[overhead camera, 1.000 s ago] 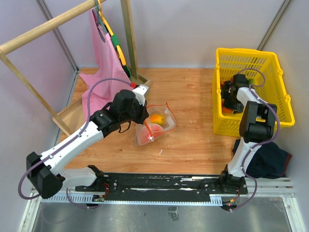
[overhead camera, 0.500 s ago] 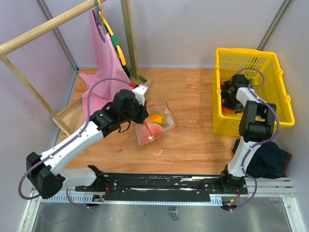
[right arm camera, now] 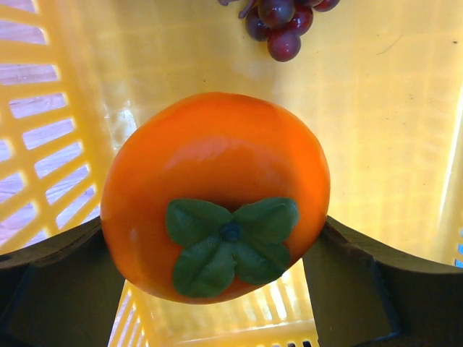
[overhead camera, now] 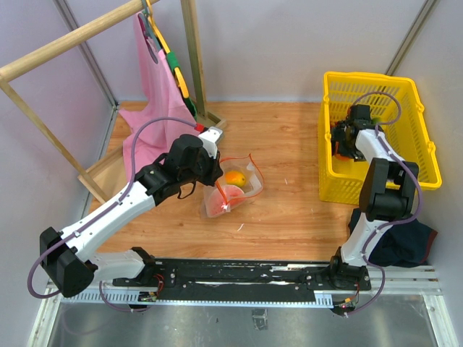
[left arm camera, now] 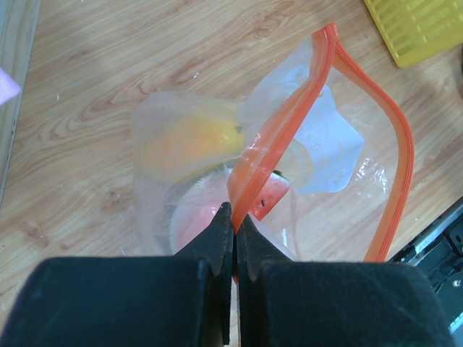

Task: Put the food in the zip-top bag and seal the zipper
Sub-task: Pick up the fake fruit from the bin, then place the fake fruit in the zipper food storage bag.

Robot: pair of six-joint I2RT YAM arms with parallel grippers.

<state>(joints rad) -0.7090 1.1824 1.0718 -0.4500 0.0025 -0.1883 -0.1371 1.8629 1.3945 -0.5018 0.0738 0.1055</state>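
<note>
The clear zip-top bag (overhead camera: 235, 186) lies on the wooden table, with a yellow-orange mango (left arm camera: 189, 142) and a red watermelon slice (left arm camera: 271, 196) inside. My left gripper (left arm camera: 235, 224) is shut on the bag's orange-red zipper strip (left arm camera: 289, 123) and holds the mouth up and open. My right gripper (right arm camera: 217, 253) is inside the yellow basket (overhead camera: 419, 137), shut on the orange persimmon (right arm camera: 215, 194) with its green top facing the camera. A dark purple grape bunch (right arm camera: 282, 25) lies on the basket floor beyond it. What looks like the lime is partly in view in the basket.
A wooden rack (overhead camera: 79, 36) with a pink cloth (overhead camera: 155, 94) stands at the back left. A dark cloth (overhead camera: 401, 238) lies at the front right beside the basket.
My right gripper has risen a little toward the far side of the basket with the persimmon. The left arm and the bag have not moved.
</note>
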